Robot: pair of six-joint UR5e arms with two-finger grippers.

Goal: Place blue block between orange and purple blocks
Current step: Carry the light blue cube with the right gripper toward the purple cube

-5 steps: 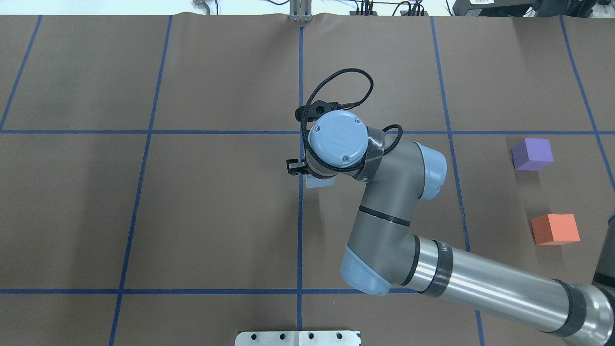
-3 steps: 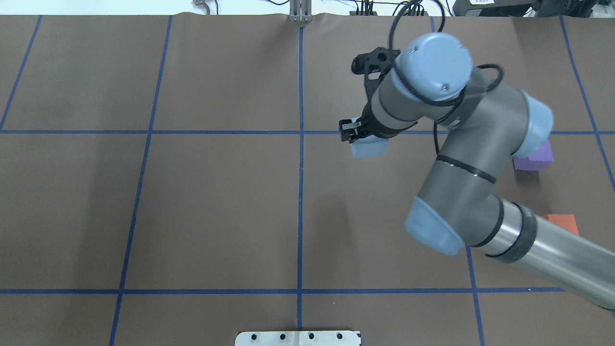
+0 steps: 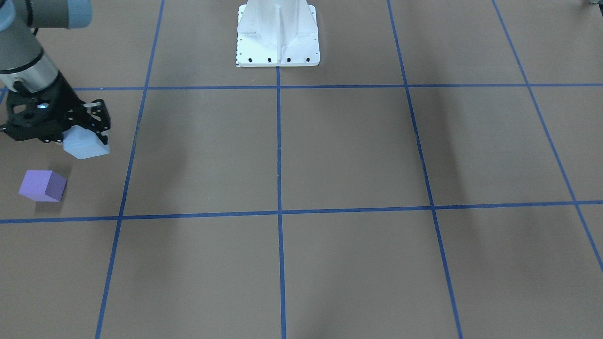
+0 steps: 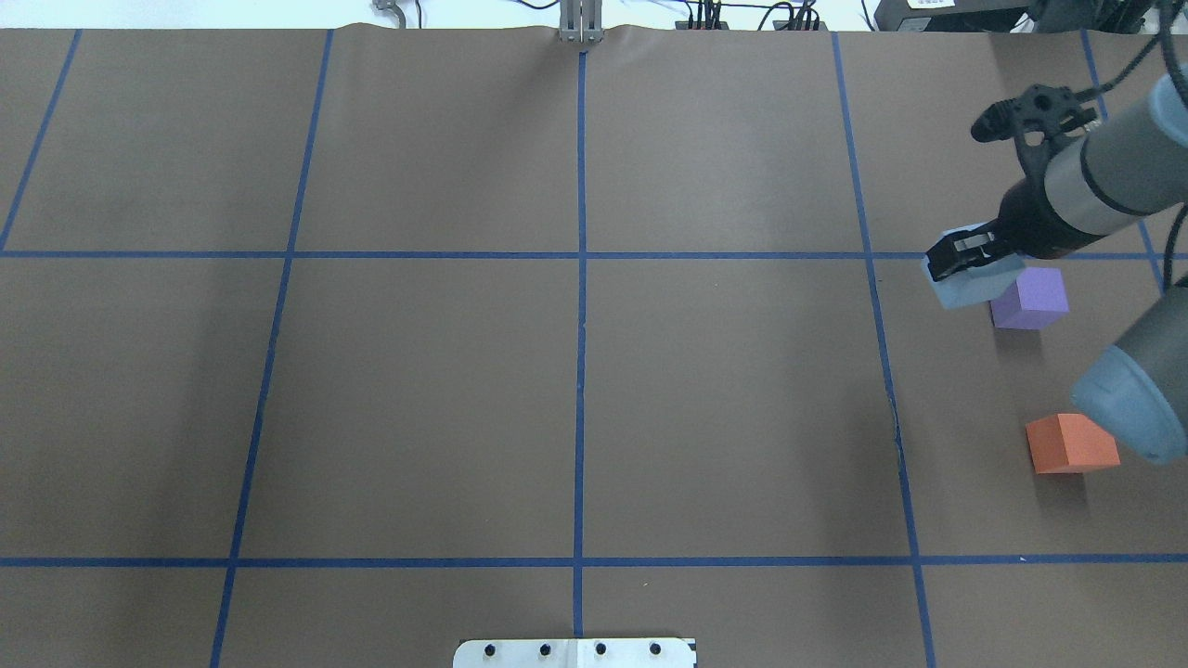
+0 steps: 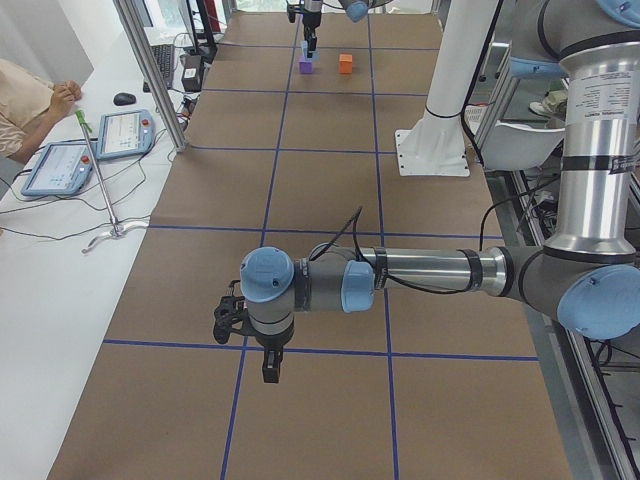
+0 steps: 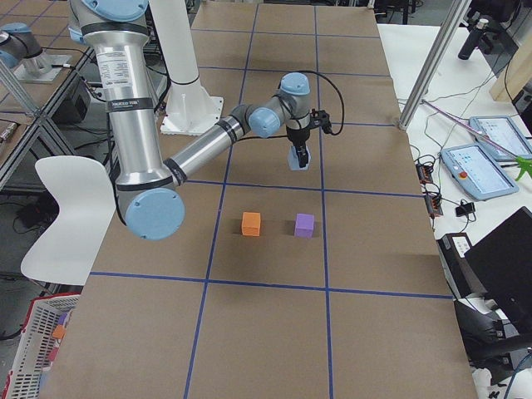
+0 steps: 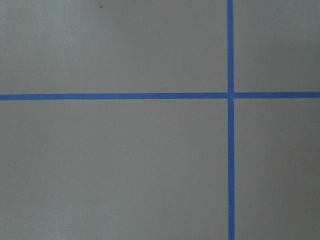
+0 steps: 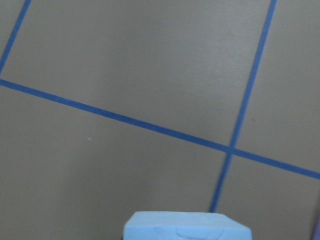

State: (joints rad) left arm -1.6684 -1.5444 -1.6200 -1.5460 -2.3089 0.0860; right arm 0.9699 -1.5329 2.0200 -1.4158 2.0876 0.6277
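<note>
Brown gridded tabletop [image 4: 575,399]: carrying step.
Right gripper [image 4: 970,262] clamps pale blue foam cube [image 4: 961,292] aloft; next, lower it between nearby purple foam cube [image 4: 1028,299] and orange foam cube [image 4: 1072,443] beyond.

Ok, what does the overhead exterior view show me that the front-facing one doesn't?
Only overhead: the orange block, nearer the robot than the purple block. Only front-facing: bare table between the blue block and the purple block, which overlap in the overhead view. Both: the right gripper shut on the blue block, beside the purple block.
</note>
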